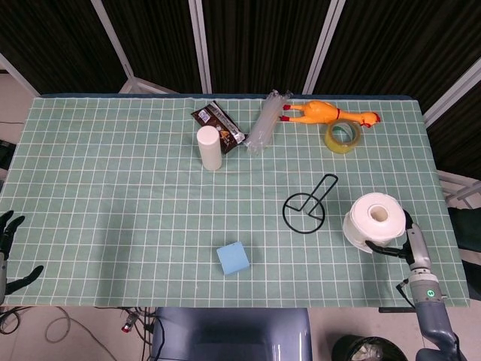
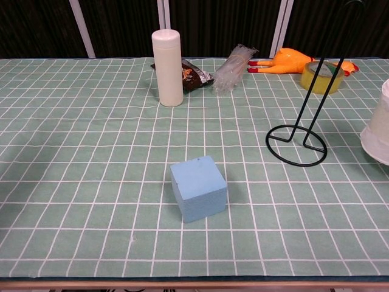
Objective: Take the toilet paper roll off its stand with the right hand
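Note:
The white toilet paper roll [image 1: 376, 220] is off the black wire stand [image 1: 307, 204] and sits low over the table just right of the stand's ring base. My right hand [image 1: 397, 242] holds it from the right, dark fingers curled against its side. In the chest view only the roll's left edge [image 2: 379, 129] shows at the right border, beside the stand [image 2: 298, 145]. My left hand [image 1: 9, 242] hangs off the table's left edge, fingers apart, holding nothing.
A blue cube [image 1: 233, 258] lies front centre. At the back are a white cylinder bottle [image 1: 209, 147], a dark snack packet [image 1: 219, 124], a clear plastic bag [image 1: 265, 131], a rubber chicken [image 1: 329, 113] and a yellow tape roll [image 1: 343, 136].

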